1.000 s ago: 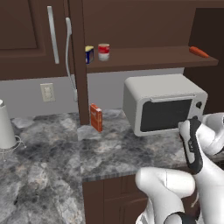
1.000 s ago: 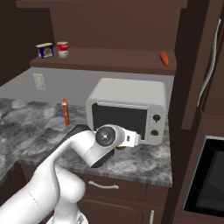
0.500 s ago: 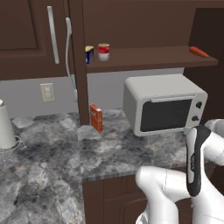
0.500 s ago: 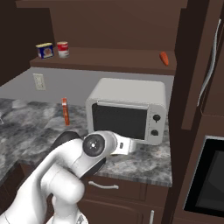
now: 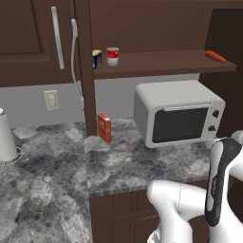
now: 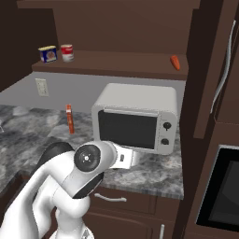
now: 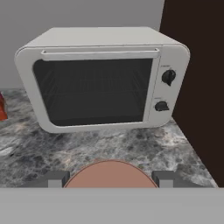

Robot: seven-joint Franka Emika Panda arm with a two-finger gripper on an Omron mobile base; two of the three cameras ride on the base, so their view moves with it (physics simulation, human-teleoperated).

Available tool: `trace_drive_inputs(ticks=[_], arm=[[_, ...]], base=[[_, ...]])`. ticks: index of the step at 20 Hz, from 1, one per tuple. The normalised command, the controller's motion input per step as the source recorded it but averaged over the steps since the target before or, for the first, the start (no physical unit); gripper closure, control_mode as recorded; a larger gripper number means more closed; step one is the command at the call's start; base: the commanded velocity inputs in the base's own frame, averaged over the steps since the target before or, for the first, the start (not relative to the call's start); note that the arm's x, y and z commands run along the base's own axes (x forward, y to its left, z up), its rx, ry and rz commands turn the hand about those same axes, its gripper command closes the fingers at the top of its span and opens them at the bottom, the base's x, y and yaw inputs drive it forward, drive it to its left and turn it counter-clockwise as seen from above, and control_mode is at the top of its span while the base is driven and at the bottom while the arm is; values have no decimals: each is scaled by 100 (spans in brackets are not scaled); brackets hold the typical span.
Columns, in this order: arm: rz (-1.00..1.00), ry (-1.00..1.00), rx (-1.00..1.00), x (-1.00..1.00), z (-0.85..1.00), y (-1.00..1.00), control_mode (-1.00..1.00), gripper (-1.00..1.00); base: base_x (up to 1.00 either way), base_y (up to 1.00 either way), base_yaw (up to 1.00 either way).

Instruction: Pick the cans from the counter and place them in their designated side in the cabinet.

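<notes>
Gripper [image 7: 110, 180] is clamped on the plain orange-red can [image 7: 110, 174], its top at 6 o'clock in the hand view, facing the microwave [image 7: 103, 78] over the counter [image 7: 100, 148]. The red can with cream band [image 5: 112, 56] is on the cabinet shelf [image 5: 156, 61] beside the blue-and-yellow container [image 5: 97, 59]. Judgement: lift high, clear the microwave top, keep the can upright, and set it on open shelf board.
</notes>
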Motion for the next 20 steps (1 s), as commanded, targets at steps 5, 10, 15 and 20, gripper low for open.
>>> trace_drive_inputs(ticks=[5, 10, 15, 20], arm=[[0, 0, 0, -41, 38, 12, -100, 100], [0, 0, 0, -39, 37, 17, -100, 100], [0, -7, 0, -29, 40, 29, -100, 100], [0, -14, 0, -19, 40, 33, -100, 100]], base=[[0, 0, 0], [0, 0, 0], [0, 0, 0], [0, 0, 0]])
